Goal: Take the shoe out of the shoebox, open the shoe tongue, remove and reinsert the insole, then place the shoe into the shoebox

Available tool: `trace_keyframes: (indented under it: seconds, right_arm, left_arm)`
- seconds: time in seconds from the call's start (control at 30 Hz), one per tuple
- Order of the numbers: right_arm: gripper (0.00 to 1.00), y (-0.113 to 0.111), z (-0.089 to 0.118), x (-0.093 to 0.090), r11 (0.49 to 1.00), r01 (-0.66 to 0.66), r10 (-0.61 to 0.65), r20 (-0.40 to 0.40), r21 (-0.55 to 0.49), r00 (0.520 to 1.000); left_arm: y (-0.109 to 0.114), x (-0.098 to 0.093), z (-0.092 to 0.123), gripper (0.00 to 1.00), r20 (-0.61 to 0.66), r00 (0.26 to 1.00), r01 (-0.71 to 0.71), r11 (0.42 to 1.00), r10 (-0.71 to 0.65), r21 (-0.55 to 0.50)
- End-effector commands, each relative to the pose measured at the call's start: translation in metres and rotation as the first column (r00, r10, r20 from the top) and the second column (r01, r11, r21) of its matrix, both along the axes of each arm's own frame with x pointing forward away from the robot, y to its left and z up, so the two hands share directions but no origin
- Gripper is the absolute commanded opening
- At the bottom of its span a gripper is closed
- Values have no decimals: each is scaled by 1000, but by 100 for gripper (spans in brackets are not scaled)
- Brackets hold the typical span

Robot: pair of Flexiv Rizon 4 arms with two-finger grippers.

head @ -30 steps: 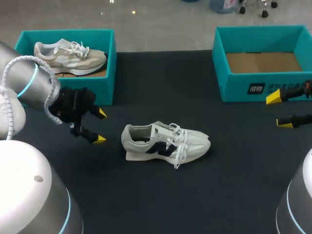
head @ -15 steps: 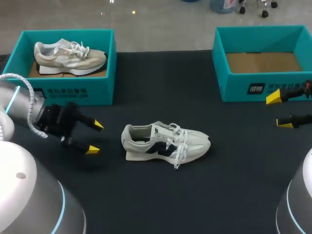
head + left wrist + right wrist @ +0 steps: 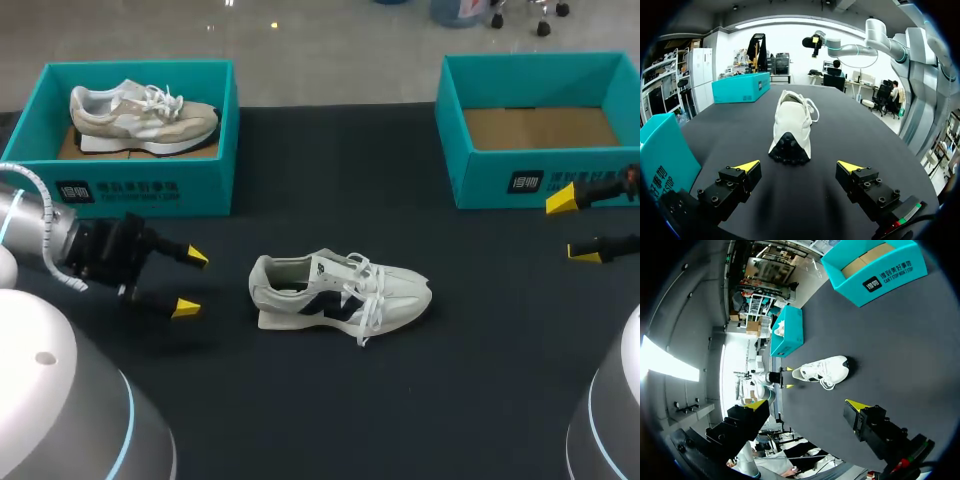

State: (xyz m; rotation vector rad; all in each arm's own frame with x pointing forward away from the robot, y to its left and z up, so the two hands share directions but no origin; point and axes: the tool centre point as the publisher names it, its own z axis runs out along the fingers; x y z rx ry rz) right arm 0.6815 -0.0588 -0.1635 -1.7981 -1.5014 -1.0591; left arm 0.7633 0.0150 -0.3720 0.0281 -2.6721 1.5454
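White with a dark side mark, the shoe point(image 3: 340, 292) lies out on the black surface point(image 3: 300, 400), heel toward the left hand point(image 3: 191, 282), probably set there for the tongue and insole work. That hand hangs low just behind the heel, fingers spread. The right hand point(image 3: 572, 226), also spread, hangs before the empty shoebox point(image 3: 520, 180).

A black table point(image 3: 300, 400) carries a white shoe point(image 3: 340, 290) and two teal shoeboxes point(image 3: 150, 190) point(image 3: 540, 180).
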Motion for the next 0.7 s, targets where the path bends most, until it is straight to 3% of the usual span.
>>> trace_keyframes:
  seconds: [0.03,0.27,0.5,0.7]
  right_arm:
    - [100,1,0,0,1000,1,-1,-2,-2,1000]
    - [100,1,0,0,1000,1,-1,-2,-2,1000]
    - [100,1,0,0,1000,1,-1,-2,-2,1000]
    - [100,1,0,0,1000,1,-1,-2,-2,1000]
  left_arm:
    - [0,-4,2,100,5,1000,-8,1000,8,5]
    - [0,-4,2,100,5,1000,-8,1000,8,5]
    - [-15,3,-1,100,29,999,-29,990,34,-140]
    - [-28,10,-9,100,5,999,-39,981,41,-190]
